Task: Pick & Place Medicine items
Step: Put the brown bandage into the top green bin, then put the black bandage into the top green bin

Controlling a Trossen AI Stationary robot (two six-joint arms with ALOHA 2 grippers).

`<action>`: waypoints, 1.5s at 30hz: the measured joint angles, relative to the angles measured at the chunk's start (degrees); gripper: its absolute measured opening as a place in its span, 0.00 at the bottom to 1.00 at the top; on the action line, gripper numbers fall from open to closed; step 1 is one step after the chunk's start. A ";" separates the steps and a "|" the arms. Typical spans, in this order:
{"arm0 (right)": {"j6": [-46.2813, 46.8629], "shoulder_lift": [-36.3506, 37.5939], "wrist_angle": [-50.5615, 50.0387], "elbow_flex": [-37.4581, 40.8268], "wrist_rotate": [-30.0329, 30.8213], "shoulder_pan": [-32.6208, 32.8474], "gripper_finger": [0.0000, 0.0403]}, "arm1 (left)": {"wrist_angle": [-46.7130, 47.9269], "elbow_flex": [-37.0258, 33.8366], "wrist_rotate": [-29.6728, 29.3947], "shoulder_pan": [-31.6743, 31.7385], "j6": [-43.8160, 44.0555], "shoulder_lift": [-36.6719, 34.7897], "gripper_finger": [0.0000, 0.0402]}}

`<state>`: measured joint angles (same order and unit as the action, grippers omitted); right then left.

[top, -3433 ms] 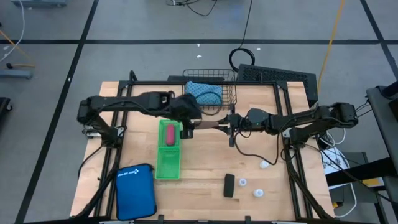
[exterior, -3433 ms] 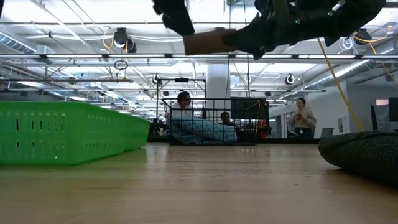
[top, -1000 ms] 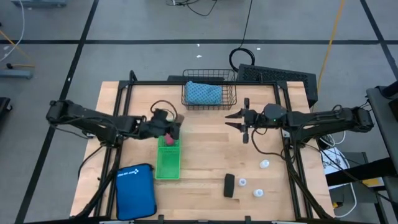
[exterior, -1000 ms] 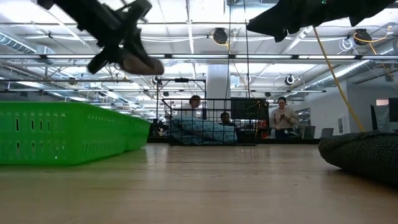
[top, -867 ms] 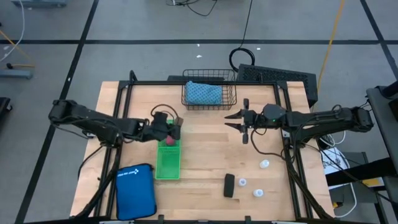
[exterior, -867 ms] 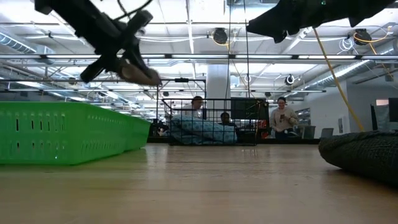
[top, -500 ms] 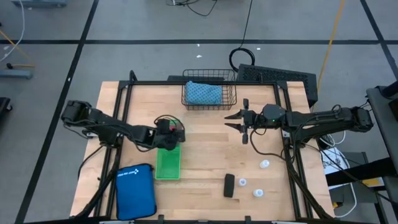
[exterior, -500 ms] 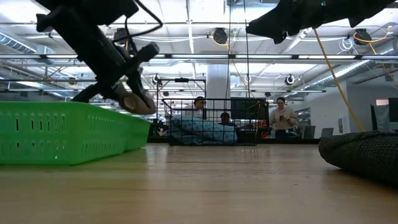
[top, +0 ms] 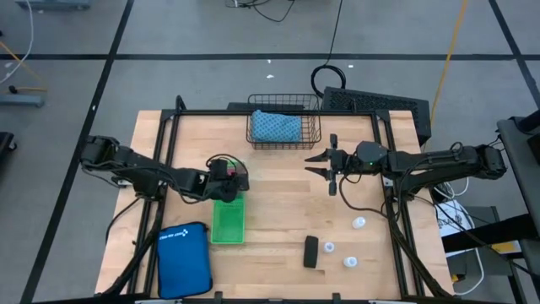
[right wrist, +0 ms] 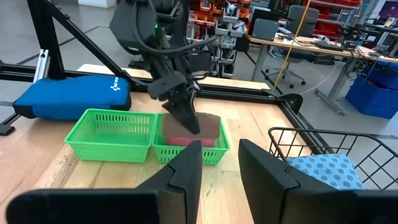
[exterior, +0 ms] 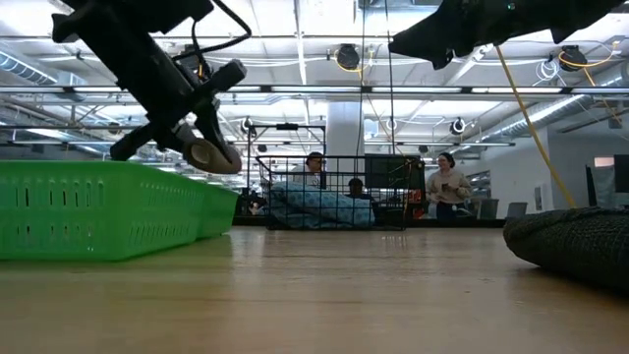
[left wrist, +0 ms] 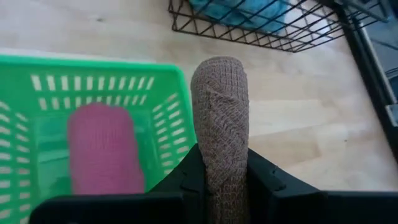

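1. Scanning the bench (top: 278,211), we see the green basket (top: 228,221) holding the pink piece (left wrist: 102,146).
2. Our left end effector (left wrist: 219,177) pinches the brown piece (left wrist: 221,124) above the basket's rim.
3. Our right end effector (right wrist: 219,155) waits mid-bench, fingers slightly spread.

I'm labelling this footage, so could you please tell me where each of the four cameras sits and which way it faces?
High view: overhead, straight down on table; both arms show.
Low view: table height, looking level into the room; left gripper above the green basket.
Left wrist view: on the left arm, looking past its fingers shut on the brown roll.
Right wrist view: on the right arm, facing the left arm; own fingers apart.
Shared: both wrist views show the pink roll in the basket.
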<state>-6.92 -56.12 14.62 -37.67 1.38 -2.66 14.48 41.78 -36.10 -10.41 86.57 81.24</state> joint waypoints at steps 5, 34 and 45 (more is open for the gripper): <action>0.00 0.00 -0.17 0.00 -0.02 0.00 0.24 | 0.66 0.02 1.62 0.40 1.37 1.30 0.15; 0.00 0.00 0.10 -0.02 0.00 0.01 0.23 | 1.47 -0.02 3.15 0.63 4.43 8.45 0.52; 0.00 0.00 0.06 -0.04 0.00 0.02 0.23 | 1.68 -0.02 6.61 2.23 1.91 6.33 0.64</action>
<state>-6.92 -56.12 14.68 -37.71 1.39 -2.63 16.15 41.76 -29.49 -8.18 88.48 87.56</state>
